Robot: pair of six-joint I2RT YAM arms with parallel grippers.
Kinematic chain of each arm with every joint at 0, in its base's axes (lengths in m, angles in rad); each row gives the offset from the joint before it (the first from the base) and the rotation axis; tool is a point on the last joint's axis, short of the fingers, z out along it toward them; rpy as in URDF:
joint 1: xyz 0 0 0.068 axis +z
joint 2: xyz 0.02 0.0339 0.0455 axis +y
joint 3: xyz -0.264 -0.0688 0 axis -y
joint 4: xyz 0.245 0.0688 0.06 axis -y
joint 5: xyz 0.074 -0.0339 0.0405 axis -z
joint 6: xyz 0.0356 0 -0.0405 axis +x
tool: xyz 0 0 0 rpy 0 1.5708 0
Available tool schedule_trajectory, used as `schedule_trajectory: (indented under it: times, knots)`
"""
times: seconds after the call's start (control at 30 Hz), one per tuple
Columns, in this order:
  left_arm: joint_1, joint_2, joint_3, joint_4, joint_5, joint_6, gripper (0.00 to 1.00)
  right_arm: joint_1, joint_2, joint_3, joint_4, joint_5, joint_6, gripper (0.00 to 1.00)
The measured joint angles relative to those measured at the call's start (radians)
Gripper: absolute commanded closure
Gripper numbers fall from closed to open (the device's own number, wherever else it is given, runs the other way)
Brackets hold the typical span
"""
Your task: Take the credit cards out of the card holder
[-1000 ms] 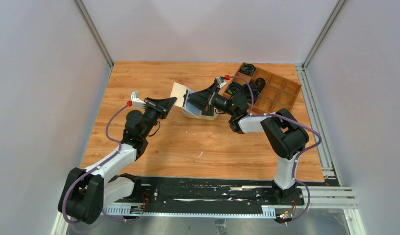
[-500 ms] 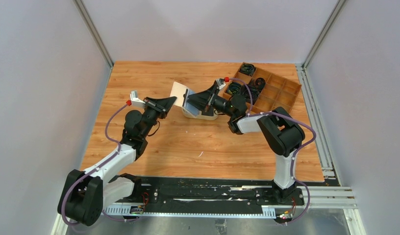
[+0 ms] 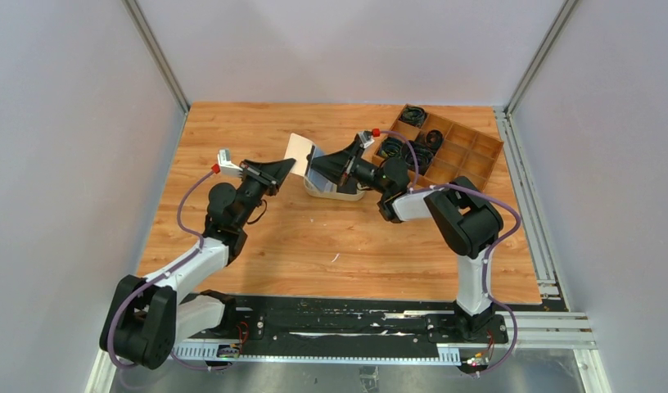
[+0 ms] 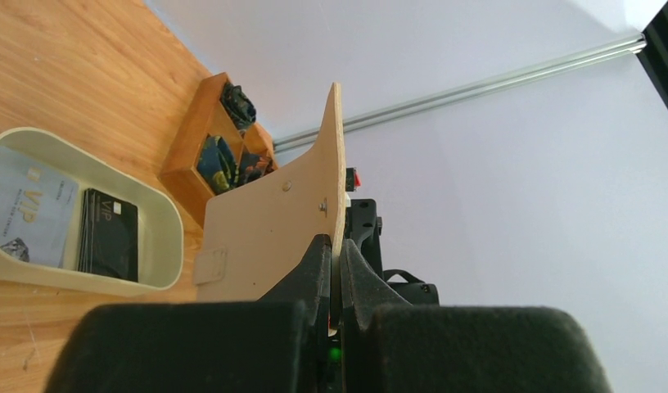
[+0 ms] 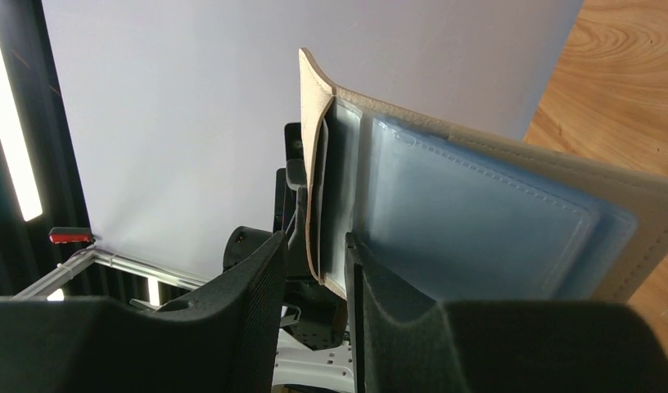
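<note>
Grip: left gripper [image 4: 334,250] clamps holder [image 4: 265,221]; right gripper [image 5: 314,246] straddles its edge, jaws apart; pinch only the card [image 5: 478,213], pull straight.

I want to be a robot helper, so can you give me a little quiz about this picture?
1. What does the left gripper hold? A tray, B holder, C nothing.
2. True or false: the dish is empty.
3. Fill in: in the dish, a pale blue card lies beside a ___ one.
Key: 1 B. 2 false. 3 black.
</note>
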Motion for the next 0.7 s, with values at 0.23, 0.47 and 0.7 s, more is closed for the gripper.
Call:
schedule_trajectory:
  times: [0.23,0.47,0.7]
  knots:
    - [0.003,0.025,0.002,0.036,0.023,-0.003,1.00,0.000,0.011,0.024,0.003,0.001,0.014,0.73]
    - [0.003,0.038,0.002,0.050,0.037,-0.011,1.00,0.000,0.011,0.037,0.006,0.001,0.016,0.81]
    - [0.003,0.040,0.002,0.060,0.039,-0.014,1.00,0.000,0.013,0.037,0.007,0.002,0.019,0.84]
